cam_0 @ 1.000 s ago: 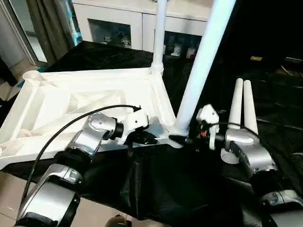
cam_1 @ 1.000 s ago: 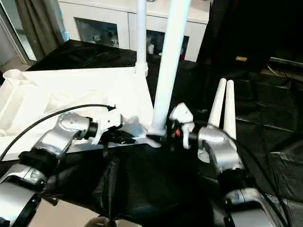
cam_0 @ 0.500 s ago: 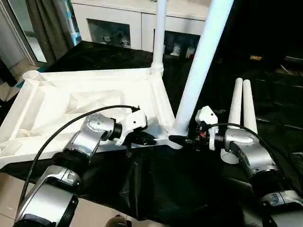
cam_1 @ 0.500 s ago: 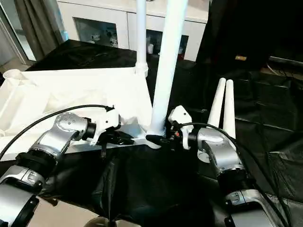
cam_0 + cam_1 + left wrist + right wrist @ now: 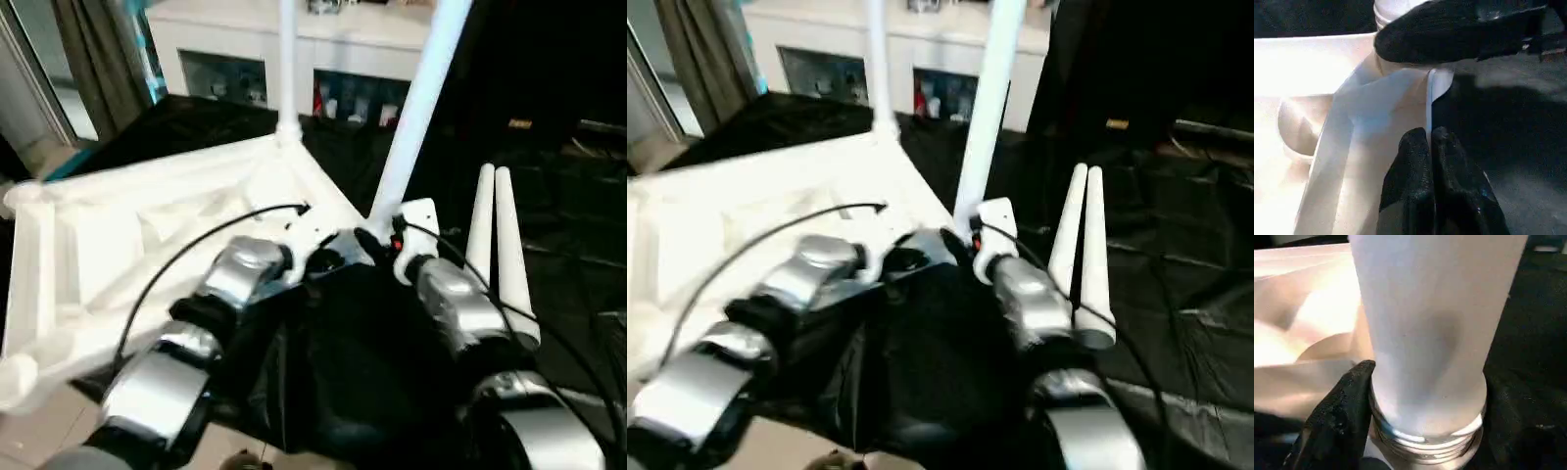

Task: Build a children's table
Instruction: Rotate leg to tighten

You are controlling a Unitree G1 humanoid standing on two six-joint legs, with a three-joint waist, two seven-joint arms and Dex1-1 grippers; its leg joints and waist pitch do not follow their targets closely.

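Nearest the camera, the two silver forearms reach forward over a black cloth [image 5: 353,372] that drapes the counter and hangs in folds off its near edge; below that edge a strip of pale tiled floor [image 5: 29,446] shows.

The left gripper [image 5: 1431,139] has its two black fingers [image 5: 1410,171] pressed flat together, pinching the thin near rim of the white tabletop [image 5: 108,245], which lies upside down on the cloth with its ribbed underside facing up.

The right gripper [image 5: 370,242] sits at the tabletop's near right corner. Its fingers [image 5: 1339,411] stand apart on either side of the base of a white leg [image 5: 416,108], one pad against the leg just above its threaded end, where it enters the corner socket. This leg rises with a slight lean to the right. A second leg [image 5: 287,69] stands upright in the far corner socket.

To the right, two loose legs [image 5: 500,245] lie side by side on the cloth, touching each other, just beside the right forearm.

Further back, the black cloth runs on to a white cabinet [image 5: 235,39] with glass-fronted shelves holding small things, too blurred to tell. A grey curtain [image 5: 98,59] hangs at the far left. A small yellow label [image 5: 520,124] lies on the dark surface at the far right; its writing cannot be read.
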